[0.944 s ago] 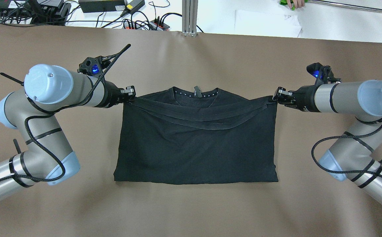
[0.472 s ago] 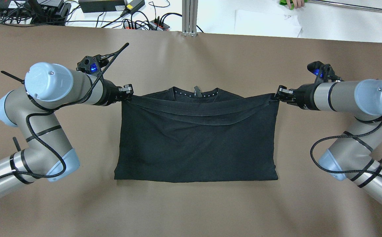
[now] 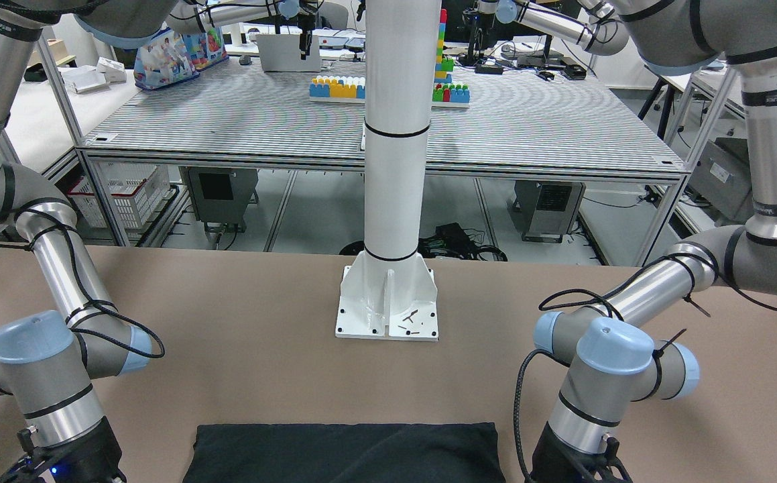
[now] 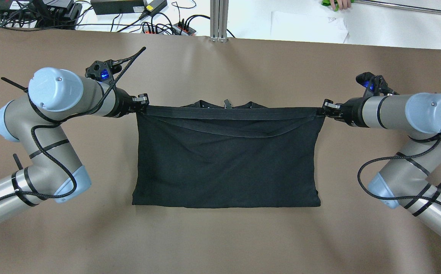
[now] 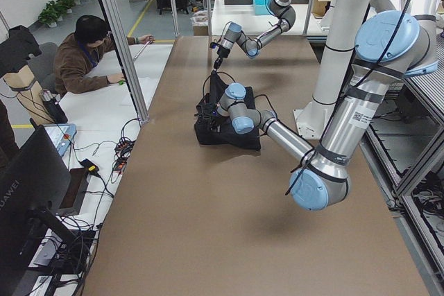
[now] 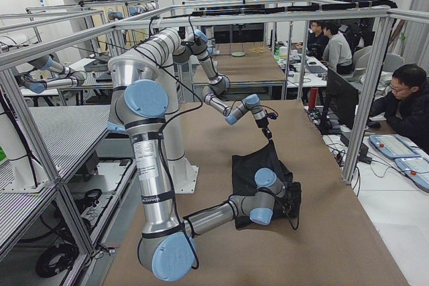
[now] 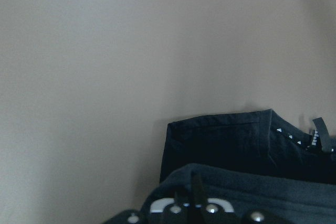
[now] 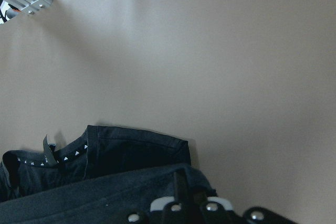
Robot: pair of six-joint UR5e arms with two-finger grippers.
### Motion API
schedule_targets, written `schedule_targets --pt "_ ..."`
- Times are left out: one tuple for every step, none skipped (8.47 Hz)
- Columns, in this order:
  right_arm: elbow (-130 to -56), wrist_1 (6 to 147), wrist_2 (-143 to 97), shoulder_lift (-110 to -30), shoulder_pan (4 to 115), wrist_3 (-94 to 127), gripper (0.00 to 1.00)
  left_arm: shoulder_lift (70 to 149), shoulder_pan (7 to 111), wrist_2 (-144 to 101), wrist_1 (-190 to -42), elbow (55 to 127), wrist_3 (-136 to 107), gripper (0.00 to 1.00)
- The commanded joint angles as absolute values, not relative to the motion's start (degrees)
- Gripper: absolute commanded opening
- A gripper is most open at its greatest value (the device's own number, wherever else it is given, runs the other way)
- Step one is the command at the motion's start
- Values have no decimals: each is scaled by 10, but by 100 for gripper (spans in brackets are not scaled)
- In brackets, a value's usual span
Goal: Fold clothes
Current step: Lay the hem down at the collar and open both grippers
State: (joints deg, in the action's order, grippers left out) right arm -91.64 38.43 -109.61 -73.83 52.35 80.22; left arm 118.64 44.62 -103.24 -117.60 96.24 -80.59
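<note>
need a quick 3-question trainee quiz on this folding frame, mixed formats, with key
1. True or false: the left hand and right hand each grip an end of the black garment's lifted hem.
2. The collar lies: A) at the edge nearest the robot; B) at the far edge, just beyond the lifted hem; C) out of sight.
3. Fill in: the table surface is ____ in colour.
Key: 1 true; 2 B; 3 brown.

Overhead cam looks down over the bench (image 4: pixel 220 243); front one stares back from across, two watch from either end, wrist cams sit close, both catching the black garment (image 7: pixel 220 140).
</note>
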Motion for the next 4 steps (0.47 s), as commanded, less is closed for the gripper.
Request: schedule_targets --pt "-921 387 -1099 -722 523 809 0 1194 445 -1038 -1176 966 -811 0" --pt "-924 388 -1100 -717 523 811 0 1204 445 -1038 -1173 968 -816 0" --pt "-925 388 -1100 -716 523 811 0 1208 445 -1038 -1173 969 -817 0" --pt "-925 388 -1101 -717 523 810 0 1208 445 -1039 -1175 969 -817 0"
